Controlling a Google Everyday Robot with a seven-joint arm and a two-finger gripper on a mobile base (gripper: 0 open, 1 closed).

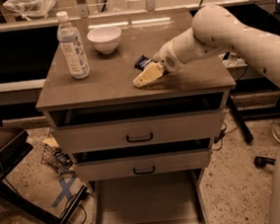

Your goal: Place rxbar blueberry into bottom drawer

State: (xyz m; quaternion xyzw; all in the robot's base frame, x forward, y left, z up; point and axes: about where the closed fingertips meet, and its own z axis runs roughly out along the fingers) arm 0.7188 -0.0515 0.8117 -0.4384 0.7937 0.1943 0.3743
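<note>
The rxbar blueberry (142, 61) is a small dark blue bar lying flat on the cabinet top, right of centre; only its left end shows, the rest is hidden behind the gripper. My gripper (145, 77), cream-coloured, rests low over the cabinet top just in front of the bar, and the white arm reaches in from the right. The bottom drawer (146, 202) is pulled out at the cabinet's foot and its pale floor is bare.
A water bottle (72, 45) stands at the left of the cabinet top (102, 80), with a white bowl (104, 39) behind it to the right. Two upper drawers with black handles (139, 138) are slightly ajar. A cart and cables lie on the floor to the left.
</note>
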